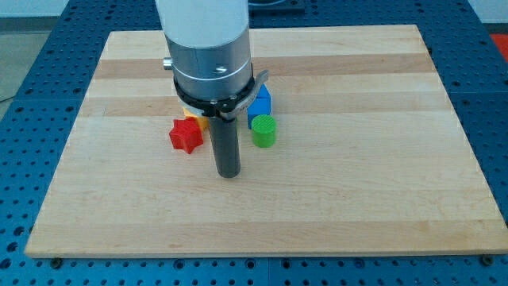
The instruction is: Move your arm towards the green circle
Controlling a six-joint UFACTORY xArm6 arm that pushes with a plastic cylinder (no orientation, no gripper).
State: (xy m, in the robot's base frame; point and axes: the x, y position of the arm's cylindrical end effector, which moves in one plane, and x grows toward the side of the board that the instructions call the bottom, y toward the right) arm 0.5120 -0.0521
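Wooden board (pale, on blue pegboard); my tip just left-below green circle; no fingers fitted.

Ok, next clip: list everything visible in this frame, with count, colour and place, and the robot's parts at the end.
green circle: one, green, just right of the board's centre, to the upper right of my tip.
blue block: one, blue, directly above the green circle, partly hidden by the arm; shape unclear.
red star: one, red, left of the rod.
yellow block: one, yellow-orange, a sliver showing between the red star and the arm; shape hidden.
wooden board: one, light wood, fills most of the view.
blue perforated table: one, blue, around the board.
arm: one, white and silver, at the view's top centre.
my tip: one, dark rod end, on the board below and left of the green circle, not touching it.
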